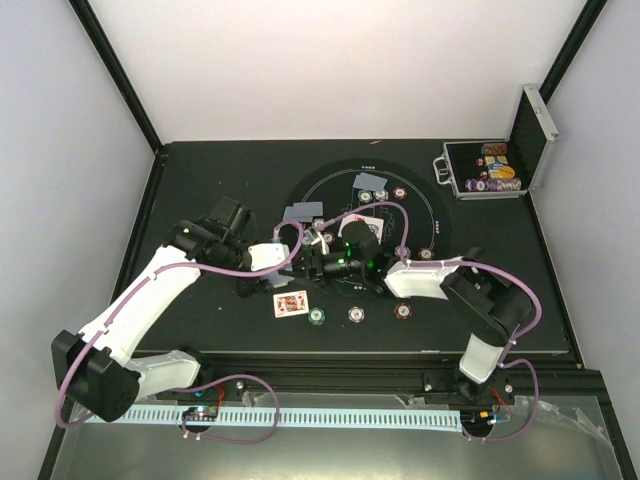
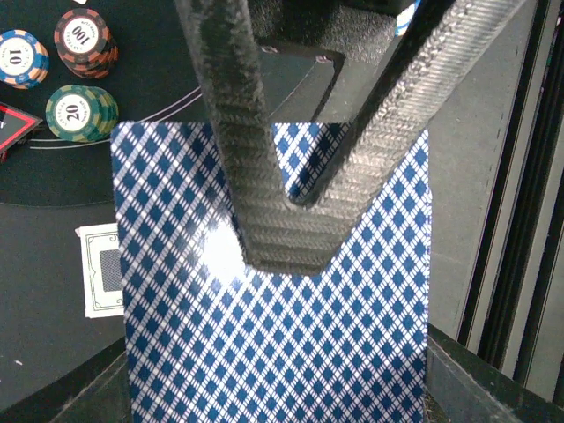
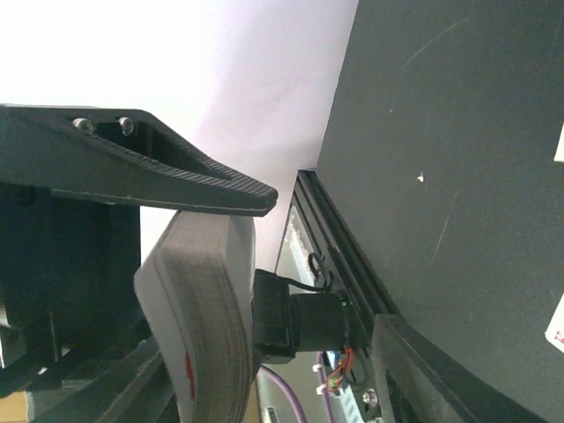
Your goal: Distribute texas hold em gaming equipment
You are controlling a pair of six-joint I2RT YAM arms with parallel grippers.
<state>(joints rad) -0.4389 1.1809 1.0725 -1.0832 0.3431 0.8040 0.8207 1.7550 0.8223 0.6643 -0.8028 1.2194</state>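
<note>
A thick deck of playing cards (image 2: 282,352) with blue diamond backs fills the left wrist view. My left gripper (image 2: 280,392) is shut on the deck's side edges. In the top view it meets my right gripper (image 1: 325,260) at mid-table. The right gripper's ribbed fingers (image 2: 256,176) lie across the deck's back. Edge-on in the right wrist view, the deck (image 3: 198,326) stands between the jaws of the right gripper (image 3: 326,264). The upper finger (image 3: 176,172) rests on its top edge and the lower finger (image 3: 441,370) stands apart. Green (image 2: 81,112), brown (image 2: 86,40) and white-blue (image 2: 22,57) chips lie nearby.
A face-up card (image 1: 291,303) and chips (image 1: 356,314) lie near the front edge. Grey-blue cards (image 1: 303,212) lie on the ringed mat, and one face-down card (image 2: 104,269) lies beside the deck. A red triangle (image 2: 13,123) shows at the left. The open case (image 1: 485,170) stands back right.
</note>
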